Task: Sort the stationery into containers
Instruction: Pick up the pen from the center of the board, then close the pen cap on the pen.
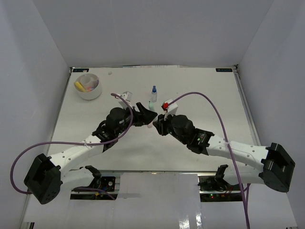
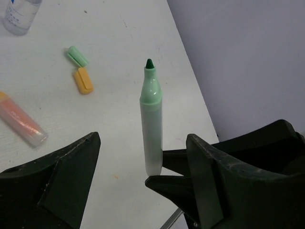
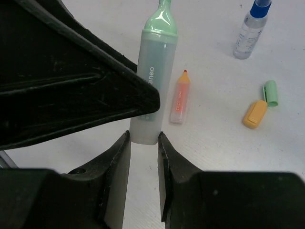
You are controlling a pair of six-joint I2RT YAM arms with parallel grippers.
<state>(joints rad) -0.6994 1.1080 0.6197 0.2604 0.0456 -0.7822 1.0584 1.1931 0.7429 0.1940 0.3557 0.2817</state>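
Right gripper (image 3: 143, 141) is clamped on the base of the green marker (image 3: 155, 81), holding it up off the table (image 1: 200, 86) on the near side of the blue-capped bottle (image 3: 249, 33). Left gripper (image 2: 143, 143) straddles the barrel, jaws wide apart, not touching it. Looks like a handover.

Risks:
- right lets go before left has a grip: marker drops and rolls toward the bottle
- left closes off-centre: barrel pivots out of the short base grip
- fingers of both arms are crowded and may clash
- nib is bare and could smear; green cap (image 3: 270, 92) and orange cap (image 3: 255, 114) lie near the bottle, as does the uncapped orange marker (image 3: 179, 100)
- white tub (image 1: 90, 96) sits well left of the bottle, so it's a long carry
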